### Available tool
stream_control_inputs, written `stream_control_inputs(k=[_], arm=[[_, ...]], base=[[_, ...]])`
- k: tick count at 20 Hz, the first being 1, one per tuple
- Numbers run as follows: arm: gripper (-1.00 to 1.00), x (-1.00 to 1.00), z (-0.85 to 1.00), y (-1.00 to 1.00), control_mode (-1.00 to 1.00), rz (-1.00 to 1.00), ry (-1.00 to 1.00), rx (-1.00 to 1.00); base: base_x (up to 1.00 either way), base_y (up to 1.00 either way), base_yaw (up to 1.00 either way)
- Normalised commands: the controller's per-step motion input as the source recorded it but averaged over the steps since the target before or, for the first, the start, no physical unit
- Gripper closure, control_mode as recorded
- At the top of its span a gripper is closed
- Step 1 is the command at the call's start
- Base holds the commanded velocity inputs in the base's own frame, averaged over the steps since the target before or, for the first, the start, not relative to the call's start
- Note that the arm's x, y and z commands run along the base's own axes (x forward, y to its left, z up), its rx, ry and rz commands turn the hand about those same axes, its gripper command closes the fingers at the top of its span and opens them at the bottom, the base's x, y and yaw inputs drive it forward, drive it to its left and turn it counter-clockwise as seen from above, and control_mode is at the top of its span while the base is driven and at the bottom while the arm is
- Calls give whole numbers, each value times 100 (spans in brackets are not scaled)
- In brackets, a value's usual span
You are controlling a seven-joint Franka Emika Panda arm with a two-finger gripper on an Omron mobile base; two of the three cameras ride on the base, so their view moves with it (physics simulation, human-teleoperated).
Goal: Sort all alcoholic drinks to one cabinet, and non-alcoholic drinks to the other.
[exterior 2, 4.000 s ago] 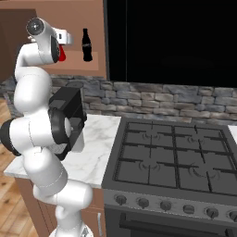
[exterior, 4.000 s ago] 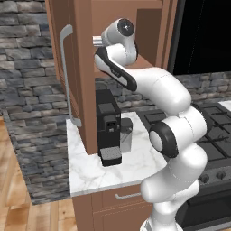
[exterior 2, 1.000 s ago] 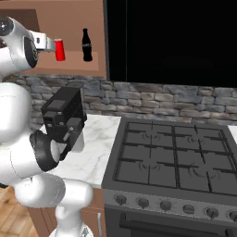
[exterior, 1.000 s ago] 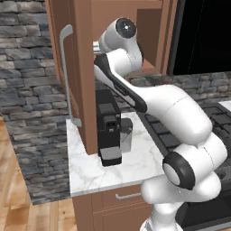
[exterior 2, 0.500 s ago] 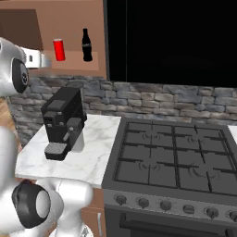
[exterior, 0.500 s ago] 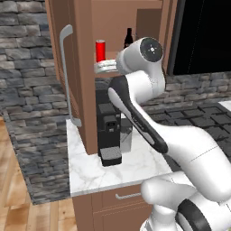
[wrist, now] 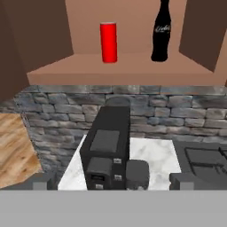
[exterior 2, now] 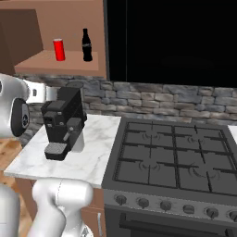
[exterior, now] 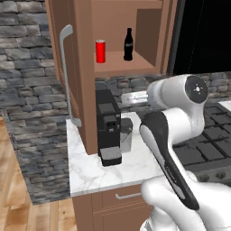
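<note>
The can (wrist: 108, 42) and cola bottle (wrist: 161, 31) are standing upright, apart, on the cabinet (wrist: 119, 68) shelf. They are being viewed from well back, above the gripper (wrist: 113, 179), whose jaws are spread wide and empty.

I'm seeing a matt brown wooden cabinet (exterior: 85, 67) with a smooth grey metal-looking handle (exterior: 66, 76). The red can (wrist: 108, 42) looks plain and matt, the black bottle (wrist: 161, 31) glossy. Polished white marble counter (exterior: 113, 169), rough grey stone wall (exterior 2: 176, 99), matt black coffee machine (exterior: 108, 128).
</note>
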Motion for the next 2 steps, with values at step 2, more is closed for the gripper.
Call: stream_control_inputs(k=[2], arm=[[-100, -88, -62, -70, -100, 0, 8, 4]], base=[[0, 0, 0]])
